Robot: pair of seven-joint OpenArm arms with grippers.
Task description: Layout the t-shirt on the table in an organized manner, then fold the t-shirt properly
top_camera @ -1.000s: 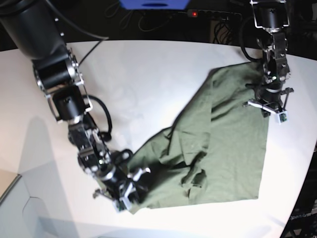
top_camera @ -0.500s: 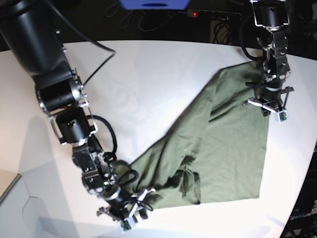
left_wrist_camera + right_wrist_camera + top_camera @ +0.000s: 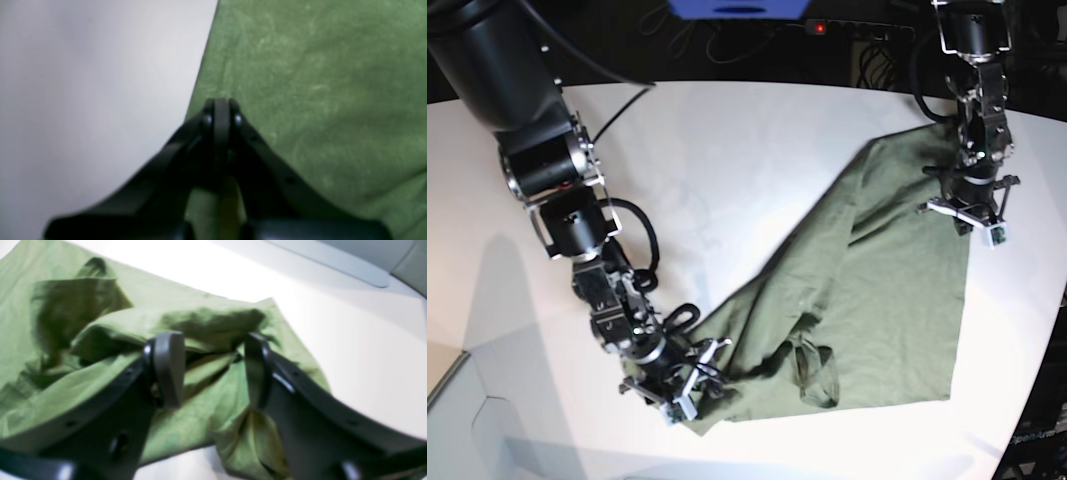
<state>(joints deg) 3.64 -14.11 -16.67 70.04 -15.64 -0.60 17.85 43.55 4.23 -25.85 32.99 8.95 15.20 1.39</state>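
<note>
Right jaws parted, left jaws pressed together, both at the t-shirt's edges.

The right gripper (image 3: 213, 370) straddles a bunched corner of the t-shirt (image 3: 877, 290) without clamping it; the left gripper (image 3: 218, 110) sits closed at the far edge. The shirt lies spread, creased, on the white bench (image 3: 727, 170).
</note>
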